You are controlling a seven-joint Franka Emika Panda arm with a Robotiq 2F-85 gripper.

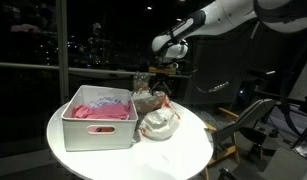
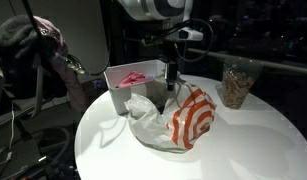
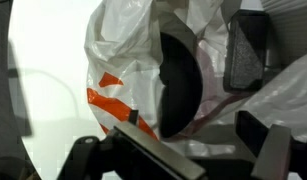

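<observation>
Noted the end effector point(image 2: 171, 86) hanging from above, just over a crumpled white plastic bag point(image 2: 178, 122) printed with red-orange rings. Found its fingers spread and pinching nothing. In the wrist view, saw two dark pads point(image 3: 243, 55) standing clear of the plastic, with the dark mouth of the bag below them. Cannot tell whether the tips brush the top folds. Located the bag near the middle of the round white bench point(image 2: 258, 140), touching or just beside a white plastic bin point(image 1: 98, 130). Recorded a pink cloth point(image 1: 101, 110) lying inside that bin. Logged a clear container of brown snack pieces point(image 2: 235, 85) standing upright toward the far edge of the bench, apart from the bag.
</observation>
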